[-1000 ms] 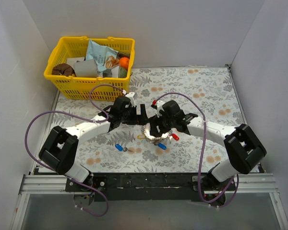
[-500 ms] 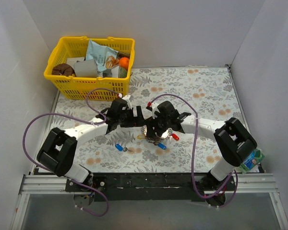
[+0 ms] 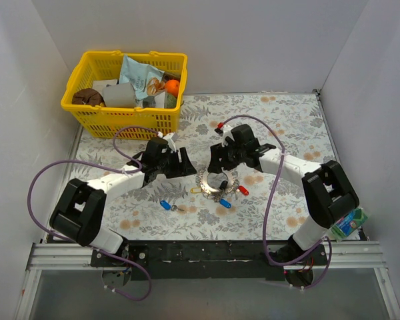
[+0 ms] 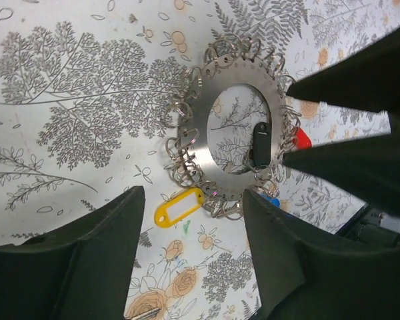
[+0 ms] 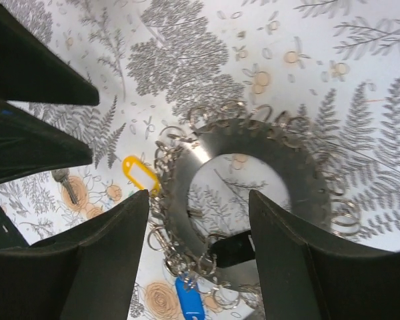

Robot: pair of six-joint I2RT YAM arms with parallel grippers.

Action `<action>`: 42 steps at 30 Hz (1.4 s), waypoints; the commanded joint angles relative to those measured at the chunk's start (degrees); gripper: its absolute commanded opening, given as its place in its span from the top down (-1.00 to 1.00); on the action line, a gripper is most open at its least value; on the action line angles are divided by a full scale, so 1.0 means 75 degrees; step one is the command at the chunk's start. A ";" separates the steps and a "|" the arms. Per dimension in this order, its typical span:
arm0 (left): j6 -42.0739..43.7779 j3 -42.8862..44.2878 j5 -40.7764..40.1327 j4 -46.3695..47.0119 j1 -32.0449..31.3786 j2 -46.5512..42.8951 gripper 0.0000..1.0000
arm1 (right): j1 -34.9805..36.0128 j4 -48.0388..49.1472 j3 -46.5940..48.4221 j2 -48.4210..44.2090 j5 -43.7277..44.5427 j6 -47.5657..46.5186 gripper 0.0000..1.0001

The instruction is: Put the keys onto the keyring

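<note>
The keyring, a shiny disc with a rim of small split rings, lies flat on the floral mat. A black tag rests in its hole. Round its near edge lie a red key, a blue key and a yellow tag. Another blue key lies apart to the left. My left gripper hovers open just left of the ring, and its wrist view shows the keyring and yellow tag ahead. My right gripper hangs open over the far rim, above the keyring and blue key.
A yellow basket full of packets and an orange stands at the back left. White walls close in the mat on three sides. A small green-blue packet sits by the right arm's base. Purple cables loop over both arms.
My right gripper has drawn back from over the keyring to its far side, uncovering it. My left gripper has shifted slightly left and its jaws have narrowed.
</note>
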 commanded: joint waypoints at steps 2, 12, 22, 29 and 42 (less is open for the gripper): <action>0.0080 -0.0003 0.0567 0.0446 0.0011 0.0110 -0.11 | -0.0395 0.0013 0.0247 0.0056 -0.0579 0.0083 -0.39; 0.0139 0.0313 0.0802 0.0601 0.0023 0.0626 -0.11 | -0.1202 -0.0209 -0.0104 -0.0342 -0.0381 0.0130 -0.39; 0.0325 0.0992 0.0674 0.0473 -0.0200 0.1247 -0.04 | -0.1872 -0.0491 -0.0772 -0.0858 -0.0158 0.0165 -0.39; 0.0619 0.1707 0.0169 0.0122 -0.0750 0.1657 -0.05 | -0.2048 -0.0702 -0.1322 -0.0987 -0.0111 0.0154 -0.35; 0.0537 0.1837 0.0216 0.0108 -0.1079 0.1963 -0.12 | -0.2036 -0.0374 -0.1605 -0.0261 -0.1224 0.0387 -0.25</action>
